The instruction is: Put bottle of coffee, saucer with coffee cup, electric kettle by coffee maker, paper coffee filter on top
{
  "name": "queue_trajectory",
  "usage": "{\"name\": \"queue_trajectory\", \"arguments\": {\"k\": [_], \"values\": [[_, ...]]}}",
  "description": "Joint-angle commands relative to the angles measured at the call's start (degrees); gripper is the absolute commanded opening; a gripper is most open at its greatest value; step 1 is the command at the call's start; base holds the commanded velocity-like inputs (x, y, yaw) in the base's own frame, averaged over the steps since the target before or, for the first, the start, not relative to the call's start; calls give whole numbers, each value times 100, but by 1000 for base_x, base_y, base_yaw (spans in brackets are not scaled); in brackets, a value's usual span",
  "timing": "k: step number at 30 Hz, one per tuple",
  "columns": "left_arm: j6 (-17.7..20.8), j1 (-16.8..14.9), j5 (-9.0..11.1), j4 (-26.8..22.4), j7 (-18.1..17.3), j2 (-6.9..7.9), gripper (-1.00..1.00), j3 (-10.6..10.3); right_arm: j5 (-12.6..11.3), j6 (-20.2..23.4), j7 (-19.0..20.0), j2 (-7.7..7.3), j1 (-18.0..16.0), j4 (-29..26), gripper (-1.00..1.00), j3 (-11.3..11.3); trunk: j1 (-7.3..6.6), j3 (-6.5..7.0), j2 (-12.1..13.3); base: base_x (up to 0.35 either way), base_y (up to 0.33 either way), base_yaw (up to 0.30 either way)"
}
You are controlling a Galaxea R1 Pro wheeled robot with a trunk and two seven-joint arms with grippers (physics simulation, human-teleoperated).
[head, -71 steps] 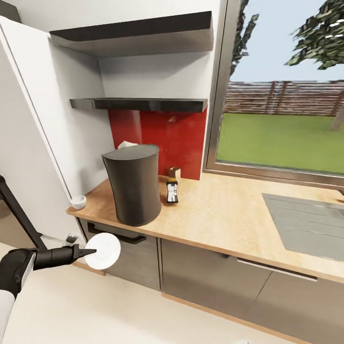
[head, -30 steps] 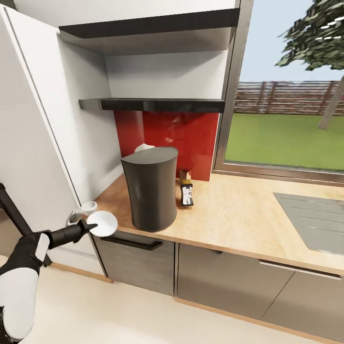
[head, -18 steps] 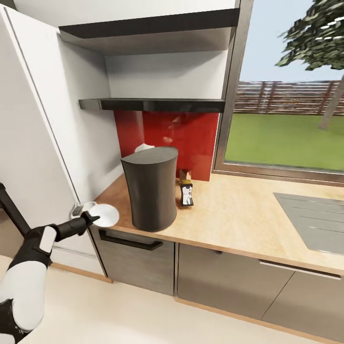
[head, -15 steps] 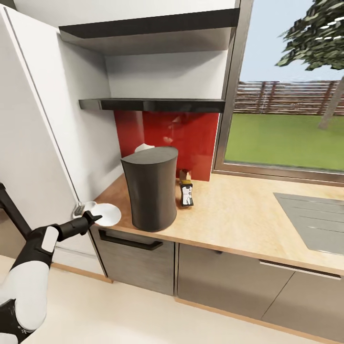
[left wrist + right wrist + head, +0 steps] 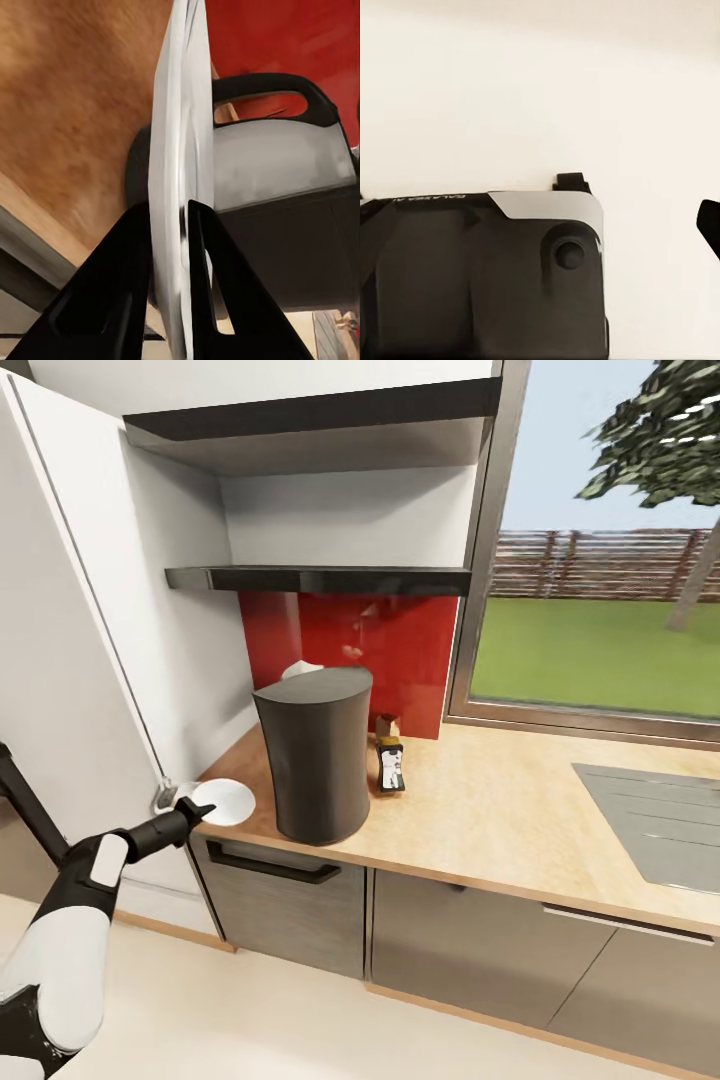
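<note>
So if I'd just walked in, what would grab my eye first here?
Probably the tall dark-grey coffee maker standing on the beige countertop before a bright red wall panel. At its left, the left gripper pinches a white saucer by its rim over the counter's corner. A small bottle of coffee stands at the machine's other side.

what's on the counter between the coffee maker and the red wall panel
In the head view, a white object shows between the coffee maker and the red panel.
</note>
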Motion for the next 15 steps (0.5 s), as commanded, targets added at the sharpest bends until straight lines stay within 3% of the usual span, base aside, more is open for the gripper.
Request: {"name": "queue_trajectory", "arguments": {"k": [1,7,9,15], "values": [[-1,-8,29,3,13,-21,-100,21,-48,22,4,-4,3,-5,100,46,3,-12,-13,49,0,0],[-180,-8,237,-2,189,-76,-100,13,-48,22,4,-8,15,-5,100,46,3,-12,-13,225,0,0],[-372,-8,299,-7,189,-75,-100,8,-48,22,4,-8,15,-5,100,46,3,-12,-13,82,0,0],[-372,-8,302,-7,190,-72,-100,2,-48,22,4,-8,36,-5,100,46,3,-12,-13,13,0,-53]]}}
